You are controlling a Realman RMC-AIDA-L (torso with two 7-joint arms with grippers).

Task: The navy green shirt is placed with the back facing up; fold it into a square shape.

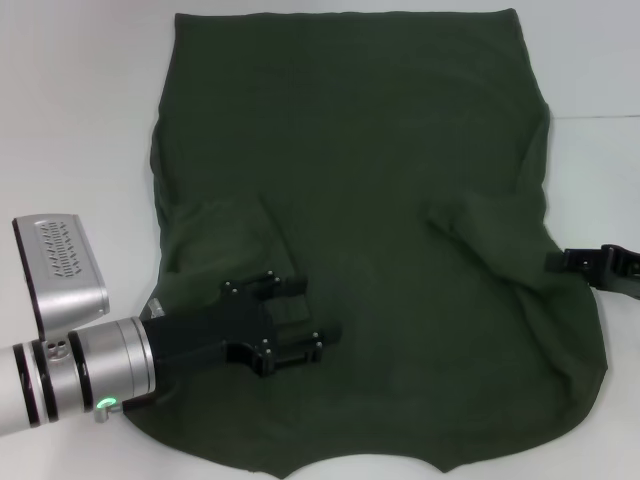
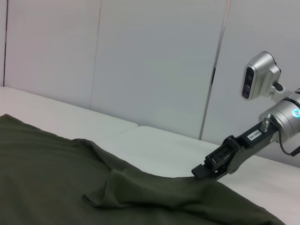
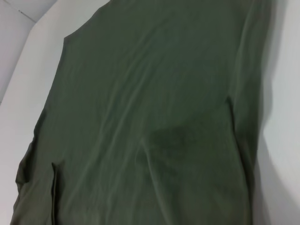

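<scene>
With both sleeves folded in, the navy green shirt (image 1: 350,230) should be gripped evenly at its edges by the spread, empty left gripper (image 1: 318,322) and by the right gripper (image 1: 560,260), whose closure cannot be told.

navy green shirt (image 3: 154,117) spread flat on white table (image 3: 286,122); fills most of view; soft wrinkles, edges w/ small folds

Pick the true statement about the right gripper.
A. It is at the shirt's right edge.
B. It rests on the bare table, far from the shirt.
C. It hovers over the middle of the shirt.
A: in the head view the right gripper meets the shirt's right edge, while the left gripper is over the cloth.
</scene>
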